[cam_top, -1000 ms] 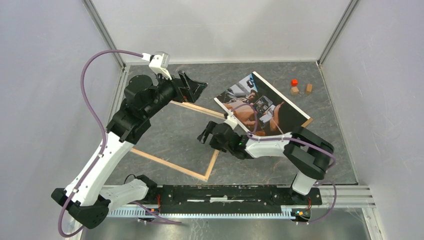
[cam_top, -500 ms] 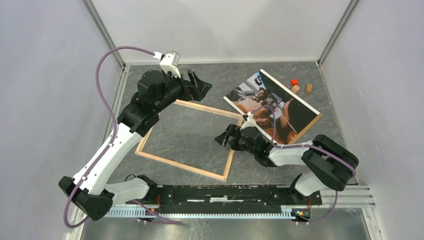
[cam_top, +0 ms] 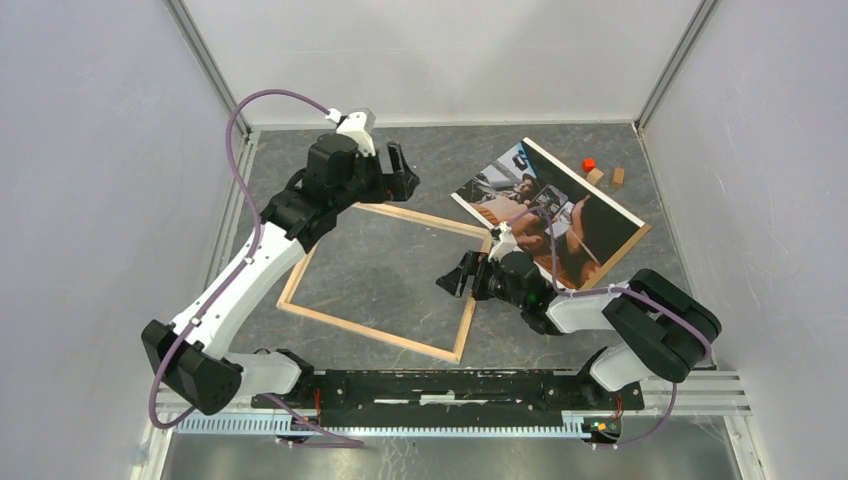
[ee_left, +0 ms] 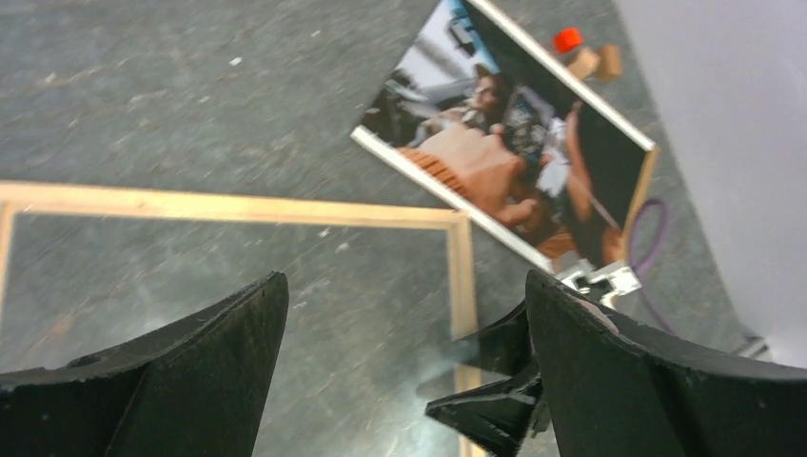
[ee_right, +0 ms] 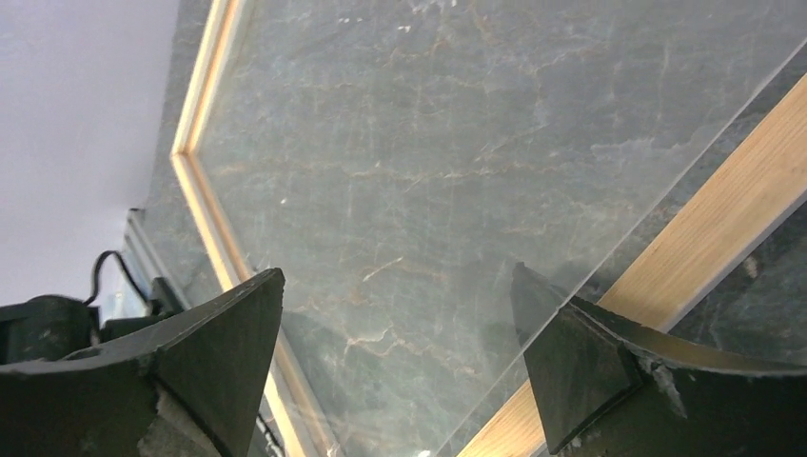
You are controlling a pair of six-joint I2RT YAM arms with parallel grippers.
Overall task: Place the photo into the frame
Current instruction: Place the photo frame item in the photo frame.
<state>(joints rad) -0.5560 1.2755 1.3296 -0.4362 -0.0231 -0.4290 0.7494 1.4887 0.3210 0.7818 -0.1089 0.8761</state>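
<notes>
The frame (cam_top: 381,341) lies flat at mid-table, pale wood side up. Its rails also show in the left wrist view (ee_left: 238,207) and the right wrist view (ee_right: 723,228). The photo (cam_top: 545,205) lies face up at the back right, apart from the frame, and is seen again in the left wrist view (ee_left: 495,152). My left gripper (cam_top: 403,172) hovers open over the frame's far corner, nothing between its fingers (ee_left: 402,286). My right gripper (cam_top: 462,278) stands open at the frame's right rail. One fingertip (ee_right: 580,352) is at the edge of a clear pane (ee_right: 428,143) inside the frame.
A brown backing board (cam_top: 627,243) lies under the photo, its edge showing on the right. A small red block (cam_top: 588,163) and two small wooden blocks (cam_top: 618,176) sit in the back right corner. White walls close the table in on three sides.
The frame has slid to the right and turned a little. My right gripper moved right with it, and the photo shifted right too. My left arm came down lower.
</notes>
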